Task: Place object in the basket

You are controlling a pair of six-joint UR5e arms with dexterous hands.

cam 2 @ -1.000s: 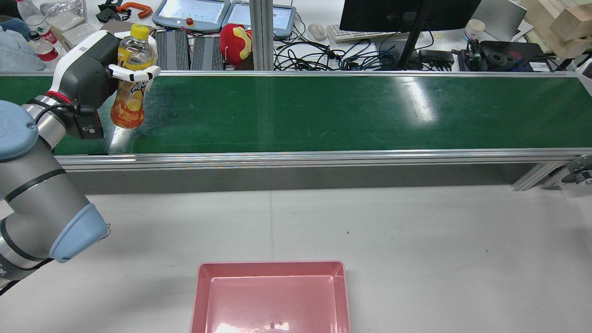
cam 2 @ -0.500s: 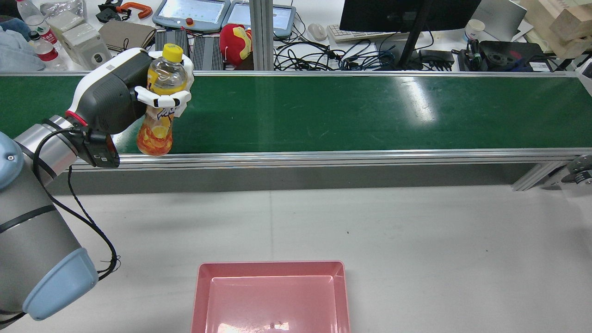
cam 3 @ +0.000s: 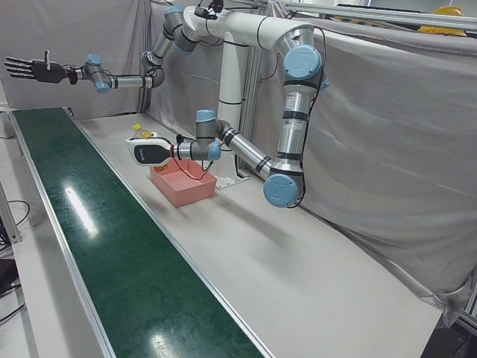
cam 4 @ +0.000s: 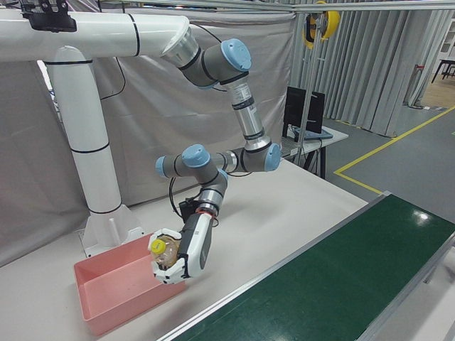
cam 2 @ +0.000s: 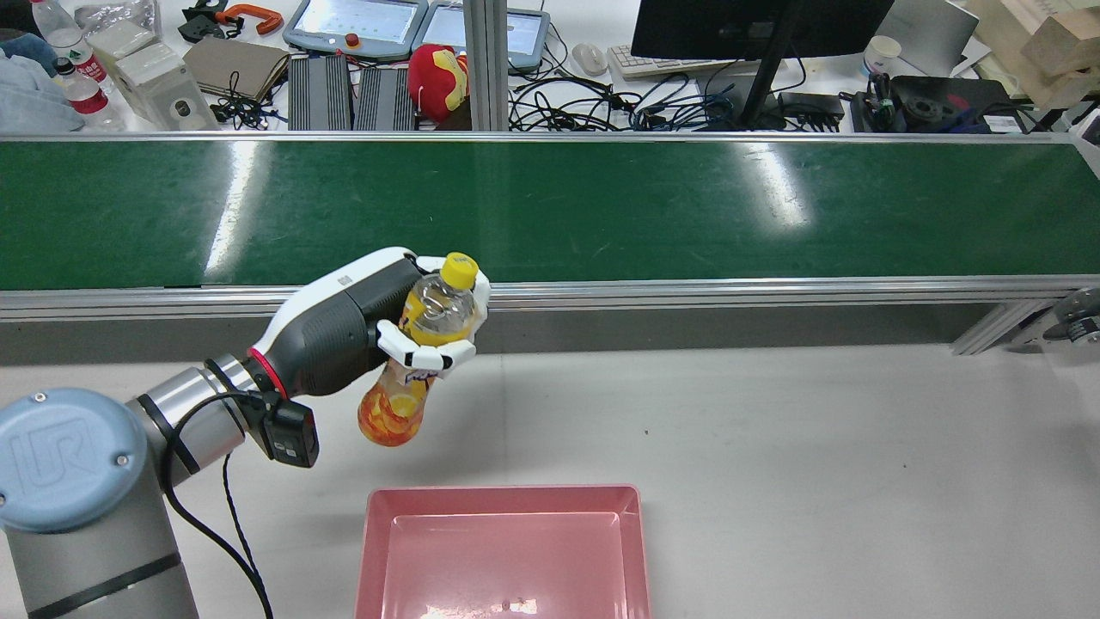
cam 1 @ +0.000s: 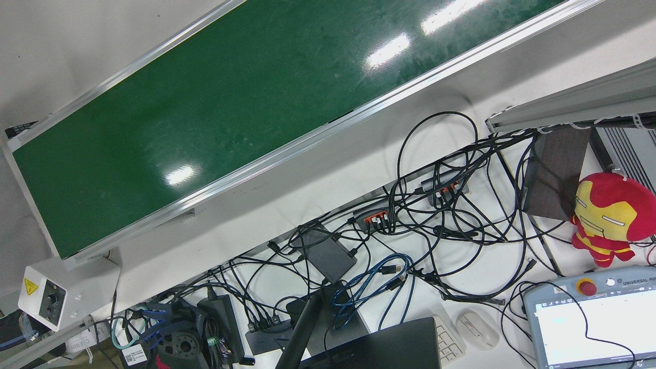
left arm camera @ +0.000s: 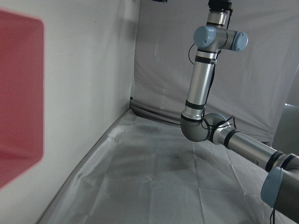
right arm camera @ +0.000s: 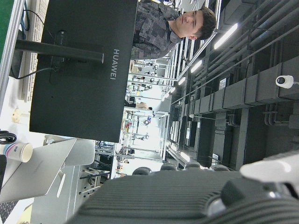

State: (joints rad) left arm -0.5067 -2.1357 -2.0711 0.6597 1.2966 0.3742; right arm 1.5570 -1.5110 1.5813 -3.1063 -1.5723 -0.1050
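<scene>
You're holding the bottle (cam 2: 418, 361) in the left hand (cam 2: 369, 322), fingers wrapping its middle — it's hanging tilted over the white table (cam 2: 773, 447), btwn the green conveyor (cam 2: 601, 206) & pink basket (cam 2: 503, 550), path clear. Right hand (cam 3: 30, 69) is spreading open, empty, w/ nothing near.

White table (cam 2: 773, 447) — pink basket (cam 2: 374, 550) at its near edge, green conveyor (cam 2: 601, 206) along the far side.

The left arm reaches low over the white table, its forearm nearly level, and the left hand (cam 2: 378, 322) has its white fingers (cam 2: 425, 354) wrapped around a bottle (cam 2: 412, 370), which tilts cap-up. The right arm stretches out high and far to the side, and the right hand (cam 3: 28, 68) is empty with fingers spread wide.
</scene>
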